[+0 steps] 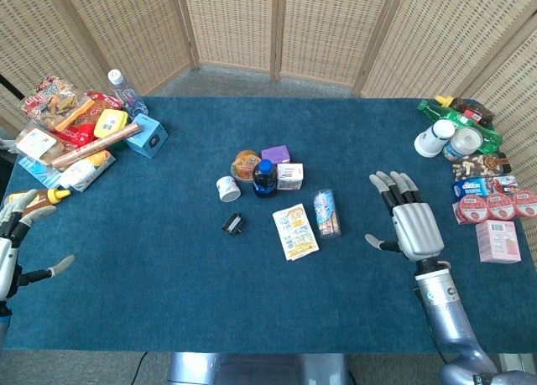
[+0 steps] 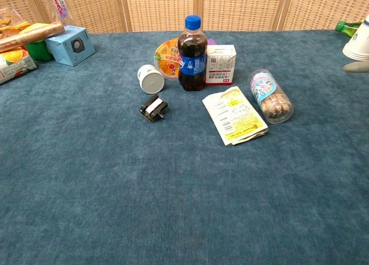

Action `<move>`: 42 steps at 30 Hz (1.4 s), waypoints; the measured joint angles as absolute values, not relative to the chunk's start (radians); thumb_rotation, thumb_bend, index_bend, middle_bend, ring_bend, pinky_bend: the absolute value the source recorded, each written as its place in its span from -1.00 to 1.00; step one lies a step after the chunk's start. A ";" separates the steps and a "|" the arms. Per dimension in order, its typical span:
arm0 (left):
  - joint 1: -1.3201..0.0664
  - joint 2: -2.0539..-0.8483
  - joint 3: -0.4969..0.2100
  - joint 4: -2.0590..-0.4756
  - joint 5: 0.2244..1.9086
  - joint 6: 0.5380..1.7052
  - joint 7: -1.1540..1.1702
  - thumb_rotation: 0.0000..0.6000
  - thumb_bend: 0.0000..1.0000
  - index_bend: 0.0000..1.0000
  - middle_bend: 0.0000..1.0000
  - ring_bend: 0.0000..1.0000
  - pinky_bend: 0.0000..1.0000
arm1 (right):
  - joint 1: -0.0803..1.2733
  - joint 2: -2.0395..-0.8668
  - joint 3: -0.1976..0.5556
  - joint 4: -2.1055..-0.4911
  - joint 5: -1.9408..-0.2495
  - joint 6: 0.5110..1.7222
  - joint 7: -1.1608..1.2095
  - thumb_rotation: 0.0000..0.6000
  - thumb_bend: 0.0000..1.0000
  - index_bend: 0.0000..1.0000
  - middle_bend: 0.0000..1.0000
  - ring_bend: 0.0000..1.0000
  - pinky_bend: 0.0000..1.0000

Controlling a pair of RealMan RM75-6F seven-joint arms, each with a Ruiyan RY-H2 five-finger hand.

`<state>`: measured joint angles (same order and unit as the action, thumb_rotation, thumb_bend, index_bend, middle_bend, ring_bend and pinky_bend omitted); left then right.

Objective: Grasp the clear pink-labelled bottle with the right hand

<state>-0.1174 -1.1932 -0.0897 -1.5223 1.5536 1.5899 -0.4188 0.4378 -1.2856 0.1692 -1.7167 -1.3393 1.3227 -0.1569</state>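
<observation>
The clear bottle with a pink label (image 1: 325,212) lies on its side on the blue table (image 1: 168,259), just right of the central cluster; brown contents show through it. The chest view shows the clear bottle (image 2: 270,96) lying right of a yellow packet (image 2: 235,115). My right hand (image 1: 411,221) hovers palm down to the right of the bottle, a hand's width away, fingers spread and holding nothing. At the table's left edge my left hand (image 1: 15,238) is open and empty too.
A dark cola bottle (image 1: 264,178), white carton (image 1: 290,176), orange cup (image 1: 246,163), white tub (image 1: 227,188) and black clip (image 1: 233,224) crowd the centre. Snack piles line the left edge (image 1: 75,129), including an upright water bottle (image 1: 122,87), and the right edge (image 1: 482,179).
</observation>
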 measured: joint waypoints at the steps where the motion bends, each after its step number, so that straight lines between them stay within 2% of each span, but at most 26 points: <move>1: -0.117 -1.193 -0.090 -1.524 1.554 1.590 -0.416 1.00 -0.66 -0.51 -1.00 -1.00 -1.00 | 0.436 -1.287 0.170 -1.715 -1.339 1.323 -0.157 1.00 -0.74 -1.00 -1.00 -1.00 -1.00; 12: -0.123 -1.198 -0.095 -1.530 1.551 1.586 -0.408 1.00 -0.65 -0.51 -1.00 -1.00 -1.00 | 0.484 -1.356 0.210 -1.735 -1.254 1.270 -0.265 1.00 -0.75 -1.00 -1.00 -1.00 -1.00; 25: -0.126 -1.195 -0.102 -1.529 1.529 1.569 -0.427 1.00 -0.66 -0.51 -1.00 -1.00 -1.00 | 0.669 -1.517 0.321 -1.671 -0.945 1.134 -0.494 1.00 -0.76 -1.00 -1.00 -1.00 -1.00; 34: -0.125 -1.194 -0.103 -1.531 1.526 1.567 -0.428 1.00 -0.66 -0.51 -1.00 -1.00 -1.00 | 0.725 -1.602 0.327 -1.591 -0.836 1.127 -0.558 1.00 -0.75 -1.00 -1.00 -1.00 -1.00; 42: -0.125 -1.194 -0.105 -1.532 1.523 1.565 -0.430 1.00 -0.66 -0.51 -1.00 -1.00 -1.00 | 0.745 -1.630 0.329 -1.530 -0.788 1.123 -0.563 1.00 -0.74 -1.00 -1.00 -1.00 -1.00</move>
